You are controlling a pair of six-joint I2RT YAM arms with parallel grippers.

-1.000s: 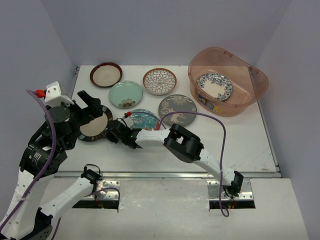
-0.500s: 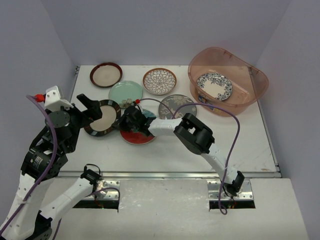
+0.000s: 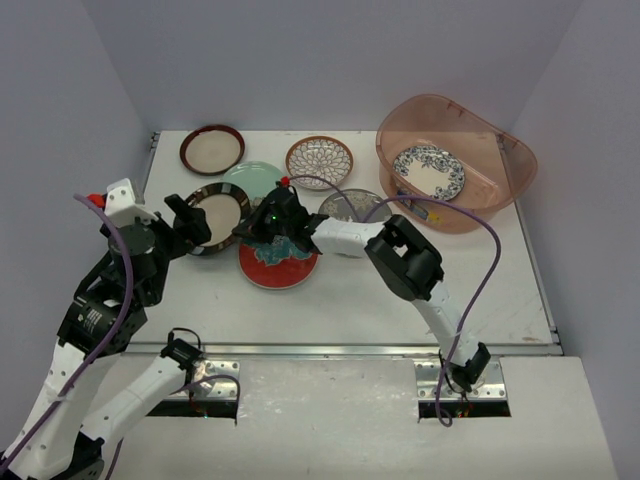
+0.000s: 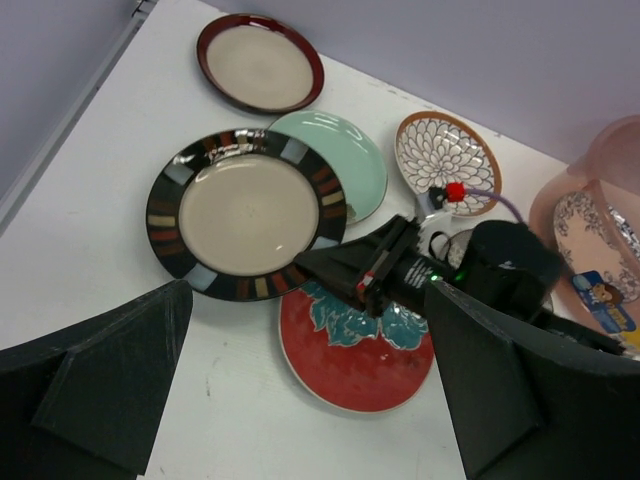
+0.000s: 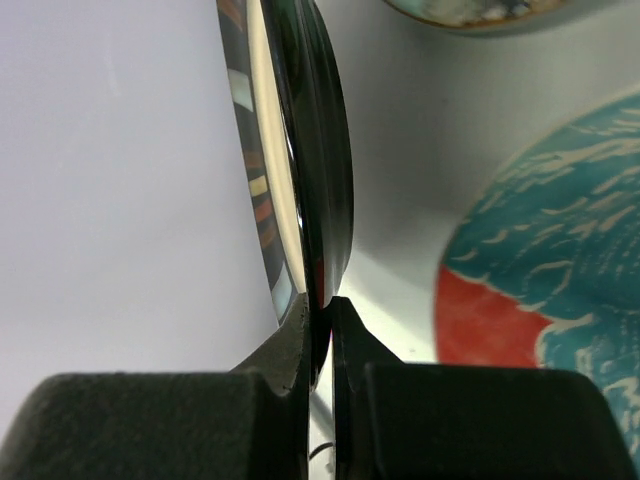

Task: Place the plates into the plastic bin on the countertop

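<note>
Right wrist view: my right jaws are clenched on the rim of the black-striped plate [image 5: 310, 150], which is held up off the table [image 3: 400, 300], well apart from the plastic bin [image 3: 500, 190]. Left jaws released. Next, I'd carry it binward.

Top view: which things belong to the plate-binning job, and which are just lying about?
Job:
- bin, with the blue-white plate inside it
- striped plate, rim pinched in the right gripper
- red plate, mint plate, lattice plate, grey plate and cream plate on the countertop

Lying about:
- nothing loose; only the arms' purple cables
</note>
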